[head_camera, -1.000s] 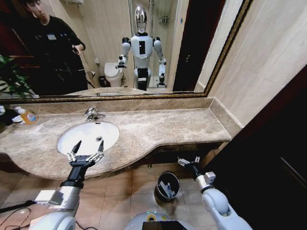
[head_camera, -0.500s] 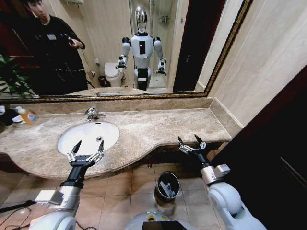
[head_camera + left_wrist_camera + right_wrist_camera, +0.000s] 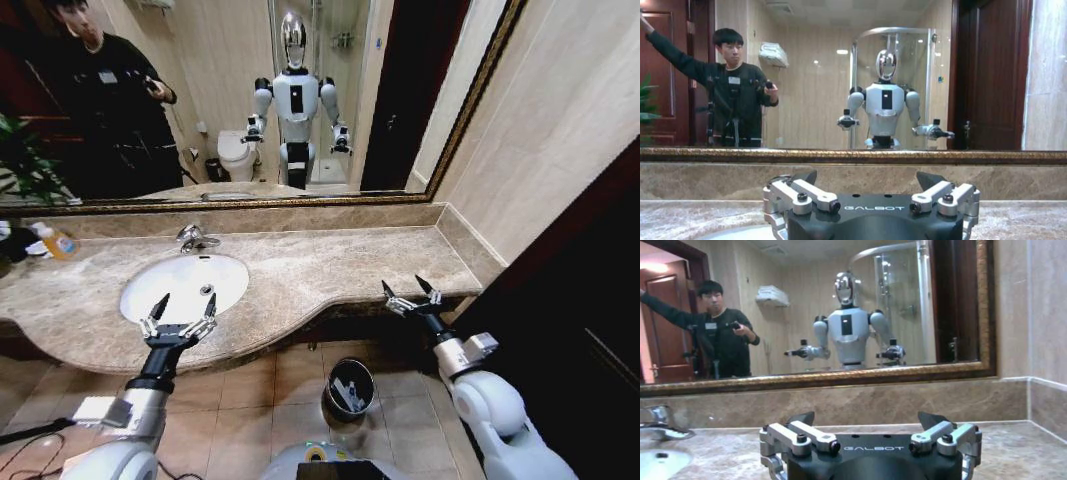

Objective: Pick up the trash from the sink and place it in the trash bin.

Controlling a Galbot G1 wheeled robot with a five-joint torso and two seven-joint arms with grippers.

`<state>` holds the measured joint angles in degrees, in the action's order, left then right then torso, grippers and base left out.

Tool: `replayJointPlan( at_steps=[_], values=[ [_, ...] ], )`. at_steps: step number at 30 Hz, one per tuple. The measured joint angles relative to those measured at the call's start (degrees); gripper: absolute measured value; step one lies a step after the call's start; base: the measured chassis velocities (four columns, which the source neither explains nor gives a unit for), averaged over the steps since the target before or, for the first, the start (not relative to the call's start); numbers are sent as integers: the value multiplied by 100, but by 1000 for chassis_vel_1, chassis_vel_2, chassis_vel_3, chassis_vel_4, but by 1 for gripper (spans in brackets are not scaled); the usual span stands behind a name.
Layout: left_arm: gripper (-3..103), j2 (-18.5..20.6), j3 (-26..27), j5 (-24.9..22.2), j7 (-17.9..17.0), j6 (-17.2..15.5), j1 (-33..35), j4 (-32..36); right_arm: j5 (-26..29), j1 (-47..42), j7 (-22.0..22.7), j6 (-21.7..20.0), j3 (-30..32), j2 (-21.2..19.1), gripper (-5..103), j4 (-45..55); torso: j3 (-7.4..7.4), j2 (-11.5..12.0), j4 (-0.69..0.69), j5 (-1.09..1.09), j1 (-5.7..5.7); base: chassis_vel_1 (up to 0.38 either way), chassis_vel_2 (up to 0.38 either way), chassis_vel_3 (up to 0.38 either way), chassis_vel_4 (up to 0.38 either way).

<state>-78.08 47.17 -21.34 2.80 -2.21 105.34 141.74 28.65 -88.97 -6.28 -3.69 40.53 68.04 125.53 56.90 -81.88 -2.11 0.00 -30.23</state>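
Head view: right hand [image 3: 414, 291] now up at the table's front edge near the right end, raised from low beside the bin [image 3: 349, 387] a second ago, fingers spread and empty. Suggests a drop just made; pale trash [image 3: 347, 395] lying inside the bin on the floor below the table. Left hand [image 3: 181, 313] unmoved over the sink's [image 3: 150, 295] front rim, also spread, holding nothing. No trash discernible in the basin from here.

Right wrist view: adds the tap [image 3: 659, 422] and a sliver of sink, bin hidden. Left wrist view: mirror and back wall, basin barely caught.
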Motion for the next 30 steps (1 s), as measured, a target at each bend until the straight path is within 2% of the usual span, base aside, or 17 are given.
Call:
replayJointPlan(
  at_steps=[4, 12, 30],
  values=[
    [100, 0, 0, 0, 0, 0, 0, 0, 45, -50, -51, 43, 164, -16, 100, -64, 0, 0, 0, 0, 0, 0, 0, 0, 0],
    [100, 0, 0, 0, 0, 0, 0, 0, 100, -180, 189, 3, 392, 0, 100, -73, 0, 0, 0, 0, 0, 0, 0, 0, 0],
    [100, 0, 0, 0, 0, 0, 0, 0, 78, -180, 231, -16, 392, 3, 100, -87, 0, 0, 0, 0, 0, 0, 0, 0, 0]
  ],
)
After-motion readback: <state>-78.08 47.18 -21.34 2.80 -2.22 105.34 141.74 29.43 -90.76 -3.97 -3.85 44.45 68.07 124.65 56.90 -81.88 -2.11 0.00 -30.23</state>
